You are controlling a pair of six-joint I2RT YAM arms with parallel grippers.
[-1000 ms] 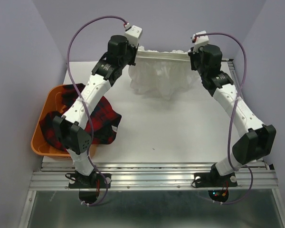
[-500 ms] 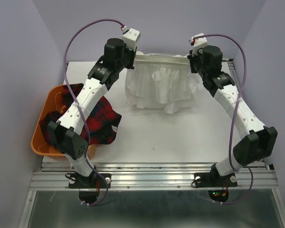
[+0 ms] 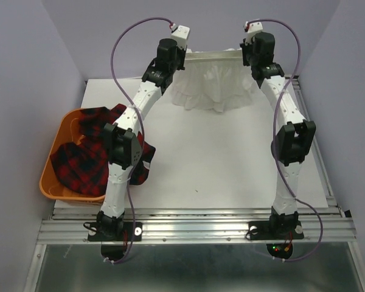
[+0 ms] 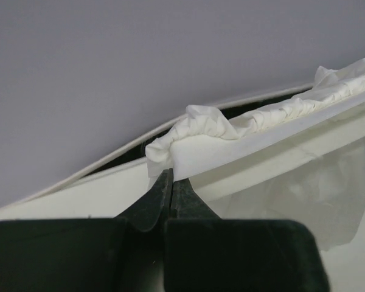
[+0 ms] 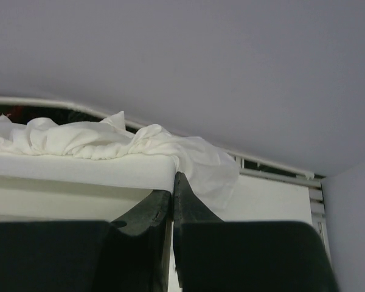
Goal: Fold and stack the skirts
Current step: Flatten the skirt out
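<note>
Waistband ends of the white skirt [image 3: 214, 85] sit clamped in the left fingers [image 4: 153, 199] and right fingers [image 5: 186, 205], hem hanging above the surface [image 3: 231, 158].

The white table [image 3: 231, 158] carries an orange plastic basket [image 3: 46, 180] at its left edge, set at a slant to the table's sides. A red-and-black plaid skirt [image 3: 145, 159] spills over the basket's right rim and lies partly on the tabletop. At the far edge the white skirt [image 3: 213, 91] hangs with its ruffled hem low over the surface; whether it touches cannot be told.
</note>
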